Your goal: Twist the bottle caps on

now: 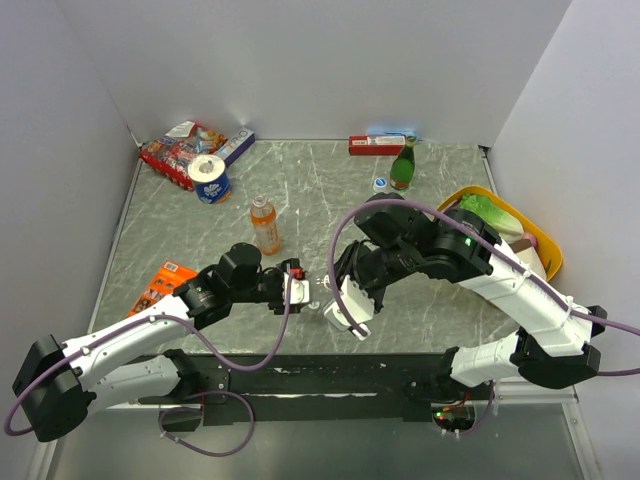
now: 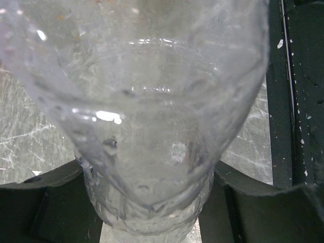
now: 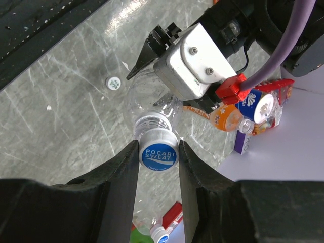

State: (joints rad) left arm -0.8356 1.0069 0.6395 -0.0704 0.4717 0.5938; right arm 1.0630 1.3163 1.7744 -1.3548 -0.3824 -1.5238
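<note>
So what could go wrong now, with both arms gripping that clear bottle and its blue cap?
Two things seem likely. The blue cap sits pinched between the right fingers on the neck of the clear bottle; if it is tilted, the thread may jam. The left fingers squeeze the thin bottle's body, so it might dent, or spin with the cap instead of holding firm.

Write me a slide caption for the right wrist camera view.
Right pincer grips a blue Pocari Sweat cap on the neck of a clear bottle held by the left pincer.
</note>
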